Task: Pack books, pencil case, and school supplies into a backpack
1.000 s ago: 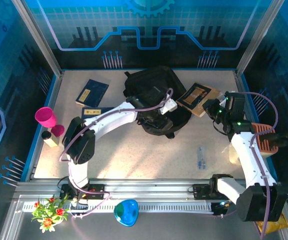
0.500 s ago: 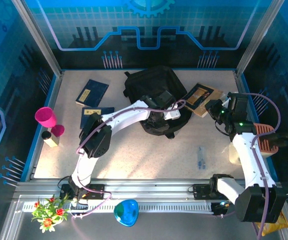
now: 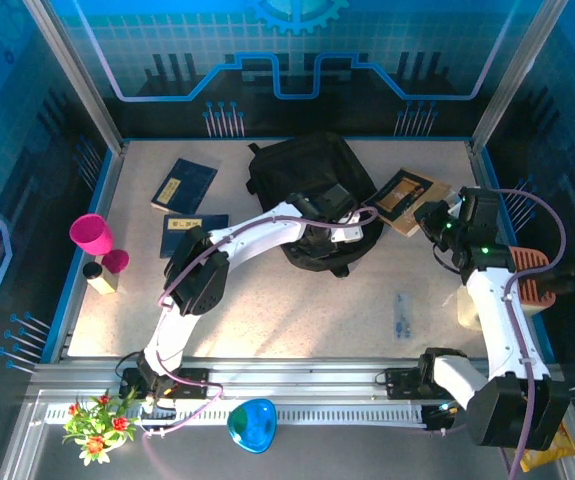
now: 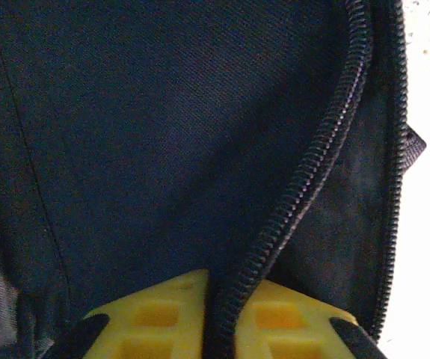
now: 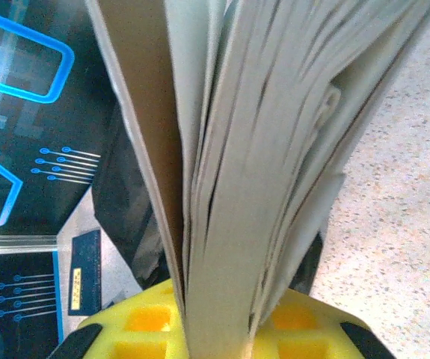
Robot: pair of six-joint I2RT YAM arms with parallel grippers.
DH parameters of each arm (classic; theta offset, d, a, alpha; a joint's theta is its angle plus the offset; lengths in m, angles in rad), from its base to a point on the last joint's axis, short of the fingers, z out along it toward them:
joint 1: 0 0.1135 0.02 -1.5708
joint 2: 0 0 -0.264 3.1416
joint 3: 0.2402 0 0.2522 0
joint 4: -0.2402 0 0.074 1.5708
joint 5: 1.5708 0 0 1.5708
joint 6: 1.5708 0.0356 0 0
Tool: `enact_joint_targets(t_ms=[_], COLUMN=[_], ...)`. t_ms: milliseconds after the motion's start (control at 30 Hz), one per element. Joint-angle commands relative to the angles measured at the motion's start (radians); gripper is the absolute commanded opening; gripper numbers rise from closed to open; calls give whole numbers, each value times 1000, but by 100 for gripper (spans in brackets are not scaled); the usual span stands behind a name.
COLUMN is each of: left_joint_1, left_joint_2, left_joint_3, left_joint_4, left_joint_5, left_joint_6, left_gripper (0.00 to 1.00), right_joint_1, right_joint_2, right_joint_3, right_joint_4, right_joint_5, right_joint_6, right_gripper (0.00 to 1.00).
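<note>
The black backpack lies at the back centre of the table. My left gripper is at its right side. In the left wrist view its yellow fingers are shut on the backpack's zipper edge. My right gripper is shut on the black-and-tan book, just right of the backpack. The book's page edges stand between the pads. Two navy books lie flat on the left. A small clear slim item lies front right, too small to identify.
A pink cup and a small yellow-and-black object stand at the left edge. An orange ribbed object sits at the right edge. Blue walls enclose the table. Bare tabletop lies in front of the backpack.
My left gripper has moved slightly right over the backpack and is closed on its zipper edge. The right gripper, still holding the book, has shifted slightly right.
</note>
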Motion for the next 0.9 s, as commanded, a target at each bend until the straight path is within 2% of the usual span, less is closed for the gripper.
enact_joint_targets(t_ms=[0, 100, 300, 333, 400, 433, 633, 867], left_joint_1=[18, 49, 109, 113, 116, 114, 99, 83], left_joint_2=[-79, -147, -246, -256, -283, -293, -343, -422], left_joint_3=[-5, -60, -132, -143, -207, -225, -268, -361], left_joint_4=[76, 165, 314, 343, 488, 530, 693, 867], left_joint_5=[13, 31, 13, -3, -115, -124, -141, -113], left_joint_6=[-33, -94, -283, -313, -394, -408, -424, -404], left_gripper=[10, 6, 3, 4, 3, 3, 3, 1], right_joint_1=[-24, -35, -36, -35, -34, -32, -7, 117], right_joint_2=[-38, -52, -117, -126, -139, -142, -131, -75], right_joint_3=[79, 120, 164, 167, 186, 195, 202, 109], right_joint_4=[-29, -100, -214, -225, -260, -271, -297, -122], right_joint_5=[45, 76, 156, 160, 164, 162, 81, -42], right_joint_6=[-40, -51, -60, -59, -60, -62, -31, 124], right_gripper=[9, 10, 10, 10, 10, 10, 10, 11])
